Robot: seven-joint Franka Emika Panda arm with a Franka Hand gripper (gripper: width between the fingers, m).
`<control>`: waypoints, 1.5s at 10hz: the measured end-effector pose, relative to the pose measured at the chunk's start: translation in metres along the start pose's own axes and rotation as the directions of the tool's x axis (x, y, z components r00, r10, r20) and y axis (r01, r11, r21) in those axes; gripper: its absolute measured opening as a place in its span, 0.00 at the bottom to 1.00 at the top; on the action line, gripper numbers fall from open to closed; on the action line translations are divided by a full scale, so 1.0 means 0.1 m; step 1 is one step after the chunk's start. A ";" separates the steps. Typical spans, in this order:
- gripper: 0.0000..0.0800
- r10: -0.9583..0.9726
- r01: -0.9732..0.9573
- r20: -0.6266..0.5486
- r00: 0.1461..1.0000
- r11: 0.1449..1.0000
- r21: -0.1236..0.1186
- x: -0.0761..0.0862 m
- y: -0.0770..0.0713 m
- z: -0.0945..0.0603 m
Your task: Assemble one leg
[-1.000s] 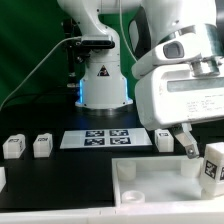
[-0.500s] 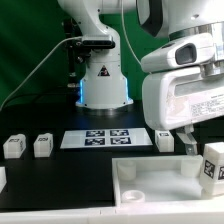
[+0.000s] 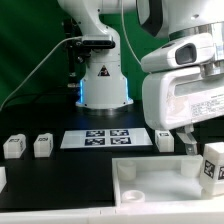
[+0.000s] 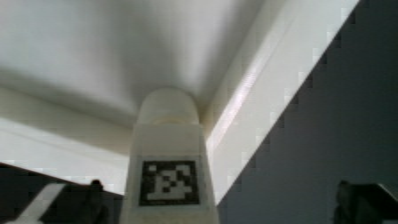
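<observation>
I see two loose legs [image 3: 14, 146] [image 3: 42, 146] on exterior view's left, marker board [image 3: 105, 138] mid-table, white panel [image 3: 150, 185] in front. Gripper [image 3: 190, 150] jaws apart, holding nothing (tagged leg [image 3: 211, 163] [image 4: 167, 160] upright just beside it, far right).

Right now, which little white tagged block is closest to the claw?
The small white plastic tagged leg at the exterior view's right edge, standing on the big white panel beside the open claw. The other legs sit farther away on the black table.
</observation>
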State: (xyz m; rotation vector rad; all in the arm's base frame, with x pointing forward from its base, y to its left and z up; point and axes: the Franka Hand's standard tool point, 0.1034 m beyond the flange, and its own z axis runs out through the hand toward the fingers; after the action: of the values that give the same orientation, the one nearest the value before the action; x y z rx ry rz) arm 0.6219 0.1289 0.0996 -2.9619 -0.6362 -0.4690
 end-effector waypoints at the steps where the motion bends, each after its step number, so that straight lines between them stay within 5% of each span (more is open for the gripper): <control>1: 0.81 0.003 -0.006 0.111 0.994 0.999 0.033 -0.20 -0.07 0.08; 4: 0.81 0.007 -0.011 0.125 0.992 0.999 0.033 -0.01 0.03 0.01; 12: 0.81 0.080 -0.088 0.167 0.983 0.995 0.042 -0.11 0.01 0.31; 15: 0.37 0.085 -0.091 0.168 0.982 0.995 0.032 -0.12 0.09 0.31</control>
State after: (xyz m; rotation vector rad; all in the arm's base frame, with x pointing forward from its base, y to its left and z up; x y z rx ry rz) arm 0.6234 0.1203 0.0658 -2.9981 -0.5186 -0.2007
